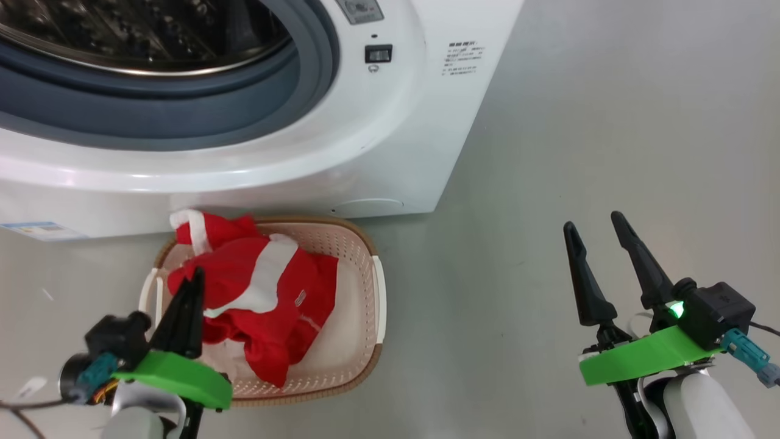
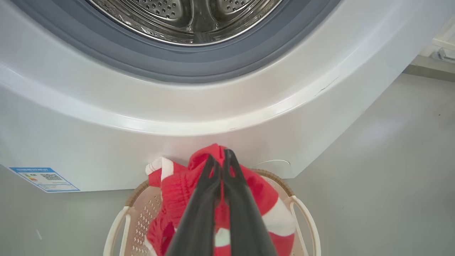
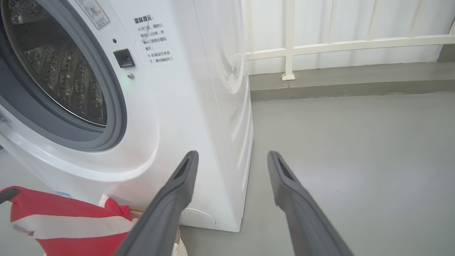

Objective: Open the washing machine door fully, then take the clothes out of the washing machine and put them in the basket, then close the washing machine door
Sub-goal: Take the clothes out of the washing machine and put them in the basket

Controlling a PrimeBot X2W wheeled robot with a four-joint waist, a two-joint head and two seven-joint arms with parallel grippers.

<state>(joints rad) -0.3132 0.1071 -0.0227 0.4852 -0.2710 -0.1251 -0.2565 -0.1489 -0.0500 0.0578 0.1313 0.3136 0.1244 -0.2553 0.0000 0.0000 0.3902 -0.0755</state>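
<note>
Clothes (image 1: 268, 286) lie heaped in basket (image 1: 363, 268), w/ one red-and-white end hanging over its rear rim. L jaws closed tight, tips pinching a fold of the red fabric above the basket. Basket sits on floor (image 1: 579, 134), just in front of washing machine (image 1: 390, 152), below the steel drum (image 2: 188, 17). R jaws spread wide, holding nothing, well off to the right over the floor.

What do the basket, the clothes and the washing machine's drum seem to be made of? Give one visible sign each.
The basket looks like moulded plastic, matte cream: regular punched holes. The clothes are soft fabric, red and white: they fold and drape. The drum is shiny metal, probably steel: bright reflections, perforations.
</note>
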